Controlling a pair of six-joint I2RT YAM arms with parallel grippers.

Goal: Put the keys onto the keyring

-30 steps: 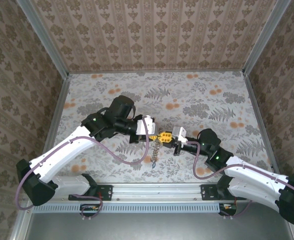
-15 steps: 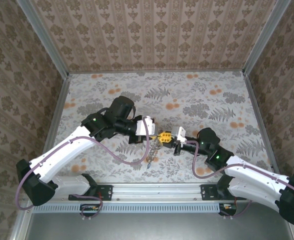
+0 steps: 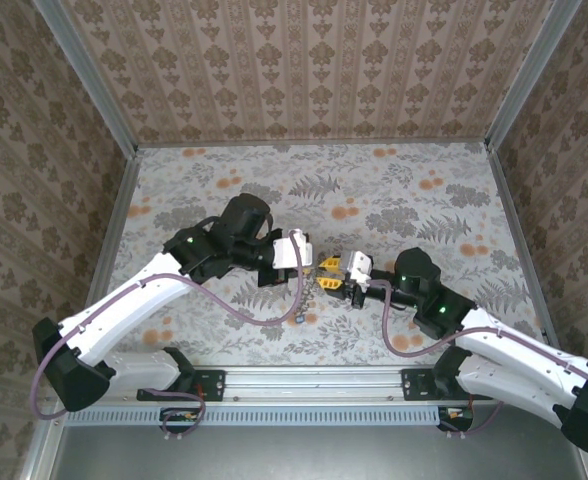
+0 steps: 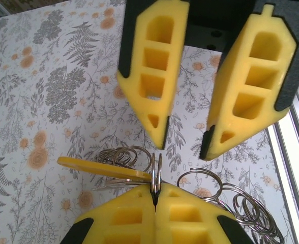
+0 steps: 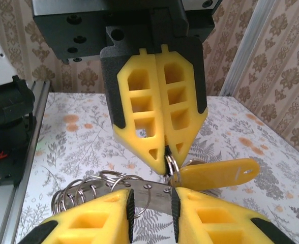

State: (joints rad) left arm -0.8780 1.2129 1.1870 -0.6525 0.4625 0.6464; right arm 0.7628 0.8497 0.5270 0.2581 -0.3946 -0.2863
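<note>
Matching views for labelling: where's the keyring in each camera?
Top external: keyring hangs under the left gripper, near picture centre.
Left wrist: keyring along the bottom edge, centre to right corner.
Right wrist: keyring lower left, one loop reaching centre.
Shared landmark: the shut left gripper, yellow tips pinching one loop.

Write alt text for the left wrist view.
The left gripper, at the bottom edge, is shut on a loop of the silver keyring, with a yellow key sticking out to the left. The right gripper faces it from above, jaws open, over a flowered table.
</note>
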